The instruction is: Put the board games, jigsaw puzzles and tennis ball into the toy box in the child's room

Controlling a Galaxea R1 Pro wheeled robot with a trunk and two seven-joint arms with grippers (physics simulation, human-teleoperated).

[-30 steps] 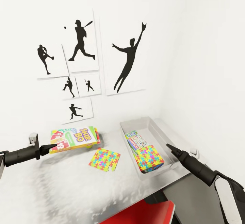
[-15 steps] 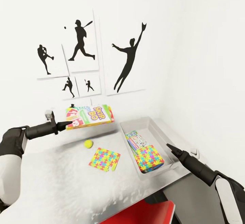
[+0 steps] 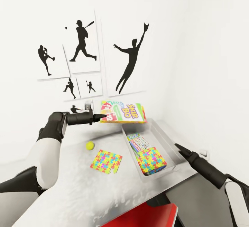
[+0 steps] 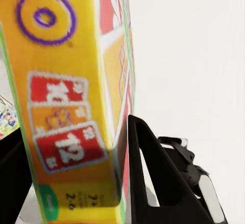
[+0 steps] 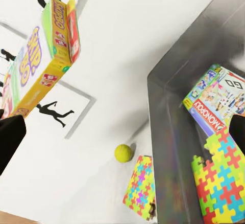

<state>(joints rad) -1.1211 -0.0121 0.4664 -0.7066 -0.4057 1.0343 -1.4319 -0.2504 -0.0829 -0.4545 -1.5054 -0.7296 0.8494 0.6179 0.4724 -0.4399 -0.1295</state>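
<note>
Since the left gripper [image 3: 101,117] carried the clamped Skip-Bo box [image 3: 122,112] up off the table [image 3: 69,192] to the toy box's [image 3: 162,135] far-left corner, moving it further over the toy box should be next. Tennis ball [image 3: 90,145], one jigsaw puzzle [image 3: 106,161] remain mid-table. Left wrist view confirms both fingers pinching the box; right gripper [image 3: 177,146]: can't tell.

The right gripper [image 3: 177,146] shows as a single dark tip in the head view; its jaw gap cannot be judged. In the toy box [image 3: 162,132], a jigsaw puzzle [image 3: 151,160] overlaps the board games [image 3: 138,143], masking their near ends. Skip-Bo box [image 4: 66,101] is cropped in the left wrist view.
</note>
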